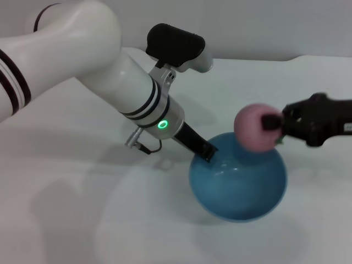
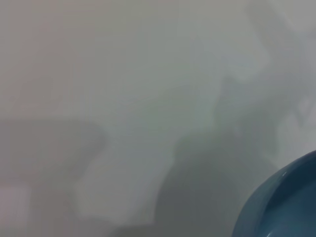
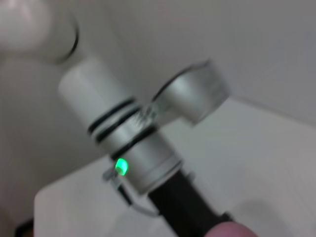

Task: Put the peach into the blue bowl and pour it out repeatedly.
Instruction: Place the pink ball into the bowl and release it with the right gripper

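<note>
The blue bowl (image 1: 237, 181) rests on the white table near the middle, tilted. My left gripper (image 1: 206, 152) is shut on its far-left rim. The pink peach (image 1: 252, 127) hangs just above the bowl's far-right rim, with my right gripper (image 1: 273, 125) shut on it from the right. In the left wrist view only an edge of the blue bowl (image 2: 284, 205) shows against the table. The right wrist view shows a sliver of the peach (image 3: 231, 230) and my left arm's wrist with its green light.
The white table (image 1: 82, 209) spreads around the bowl. A pale wall stands behind the table's far edge. My left arm (image 1: 110, 71) reaches in from the upper left across the table.
</note>
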`<state>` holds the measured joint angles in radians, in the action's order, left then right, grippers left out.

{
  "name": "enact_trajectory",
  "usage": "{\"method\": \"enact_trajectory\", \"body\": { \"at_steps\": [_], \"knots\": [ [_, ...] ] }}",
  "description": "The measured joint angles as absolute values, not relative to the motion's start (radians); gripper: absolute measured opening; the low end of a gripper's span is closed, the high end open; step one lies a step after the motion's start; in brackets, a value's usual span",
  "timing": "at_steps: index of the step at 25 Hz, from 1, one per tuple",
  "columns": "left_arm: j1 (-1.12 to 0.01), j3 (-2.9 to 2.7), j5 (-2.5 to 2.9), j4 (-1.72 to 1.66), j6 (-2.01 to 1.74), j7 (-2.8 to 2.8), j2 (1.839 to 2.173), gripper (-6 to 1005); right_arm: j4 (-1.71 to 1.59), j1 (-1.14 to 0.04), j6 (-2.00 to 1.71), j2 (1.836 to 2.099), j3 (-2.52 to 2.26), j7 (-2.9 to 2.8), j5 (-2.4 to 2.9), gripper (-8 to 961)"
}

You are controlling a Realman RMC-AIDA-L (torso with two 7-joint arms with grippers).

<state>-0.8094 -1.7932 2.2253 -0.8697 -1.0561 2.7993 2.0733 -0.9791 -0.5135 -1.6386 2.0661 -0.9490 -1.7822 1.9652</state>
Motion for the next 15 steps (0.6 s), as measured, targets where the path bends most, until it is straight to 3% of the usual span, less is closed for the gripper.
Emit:
{"method": "enact_trajectory", "body": {
  "at_steps": [15],
  "knots": [
    [-0.819, -1.796, 2.207, -0.879, -1.086, 2.801, 2.073, -1, -0.947, -0.566, -1.55, 2.071, -1.132, -1.885, 2.094, 106]
  ]
}}
